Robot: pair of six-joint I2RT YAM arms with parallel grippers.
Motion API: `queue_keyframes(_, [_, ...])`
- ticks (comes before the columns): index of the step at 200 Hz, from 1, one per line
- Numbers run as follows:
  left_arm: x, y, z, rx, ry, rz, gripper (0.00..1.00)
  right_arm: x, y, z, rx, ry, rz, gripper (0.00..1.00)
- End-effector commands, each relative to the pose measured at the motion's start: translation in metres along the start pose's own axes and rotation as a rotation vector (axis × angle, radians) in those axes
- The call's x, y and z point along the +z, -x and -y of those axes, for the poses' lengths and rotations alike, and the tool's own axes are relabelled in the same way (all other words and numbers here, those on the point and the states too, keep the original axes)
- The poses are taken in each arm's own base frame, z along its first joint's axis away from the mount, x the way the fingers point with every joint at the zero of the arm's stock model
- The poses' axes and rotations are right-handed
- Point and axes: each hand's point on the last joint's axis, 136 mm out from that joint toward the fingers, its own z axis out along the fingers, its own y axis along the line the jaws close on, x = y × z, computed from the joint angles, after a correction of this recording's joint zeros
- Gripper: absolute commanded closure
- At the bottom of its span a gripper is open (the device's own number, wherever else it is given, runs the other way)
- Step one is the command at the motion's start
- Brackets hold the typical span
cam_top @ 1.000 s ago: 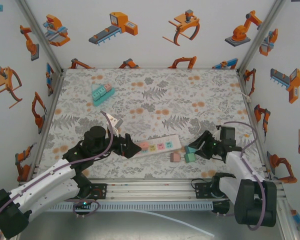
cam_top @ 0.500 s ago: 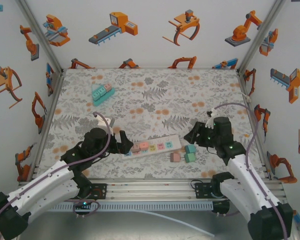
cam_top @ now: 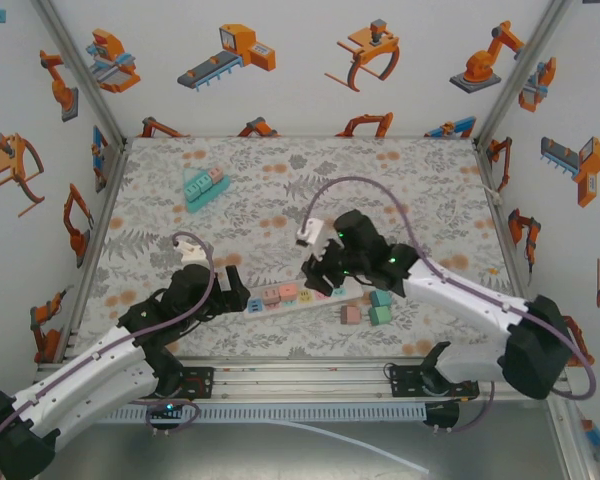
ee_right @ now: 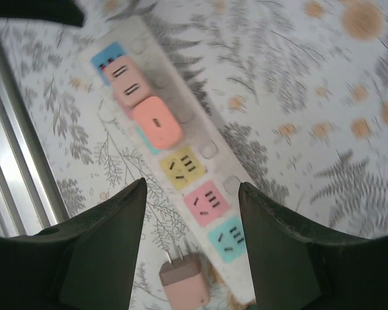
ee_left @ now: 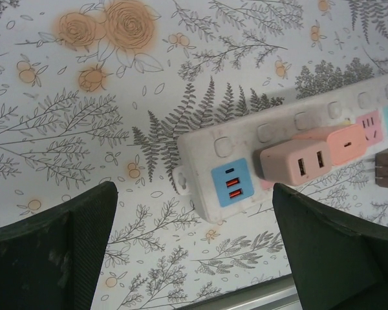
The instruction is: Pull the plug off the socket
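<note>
Left gripper [ee_left: 194, 188]: yours stands wide apart and empty, facing the end of the power strip [ee_left: 200, 152].
Right gripper [ee_right: 192, 186]: yours is partly open and empty, above the strip.
Plugs: pink plug [ee_left: 294, 165] and orange plug [ee_left: 339, 143] sit side by side at the strip's blue USB end.

Floral table [cam_top: 410, 180] carries a power strip [cam_top: 298, 300], three loose adapters [cam_top: 350, 314], a teal block [cam_top: 205, 187].

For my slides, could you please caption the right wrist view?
Open right gripper hovers over the power strip: pink adapter and orange adapter plugged in, a loose plug lying alongside.
</note>
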Motion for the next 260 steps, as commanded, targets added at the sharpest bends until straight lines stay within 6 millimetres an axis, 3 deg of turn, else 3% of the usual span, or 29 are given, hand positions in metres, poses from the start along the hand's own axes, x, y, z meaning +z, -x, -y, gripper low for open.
queue_keyframes(1, [0.002,-0.009,-0.015,-0.023,0.063,-0.020,0.03,0.021,-0.006,-0.036,-0.314,0.181,-0.050,0.43])
queue_keyframes(45, [0.005,-0.016,-0.020,-0.024,0.085,-0.043,0.03,0.065,-0.011,-0.027,-0.349,0.170,-0.109,0.43])
queue_keyframes(107, [0.013,-0.024,-0.018,-0.044,0.069,-0.068,0.03,0.091,-0.024,-0.029,-0.369,0.219,-0.122,0.47])
queue_keyframes(151, [0.023,-0.029,0.002,-0.016,-0.010,-0.119,0.03,0.098,-0.031,-0.032,-0.360,0.244,-0.137,0.57])
queue_keyframes(187, [0.032,-0.033,-0.002,-0.025,0.028,-0.136,0.00,0.098,-0.033,-0.034,-0.358,0.253,-0.139,0.65])
queue_keyframes(260, [0.045,-0.047,-0.004,-0.009,0.069,-0.218,0.20,0.098,-0.035,-0.037,-0.355,0.262,-0.131,0.69])
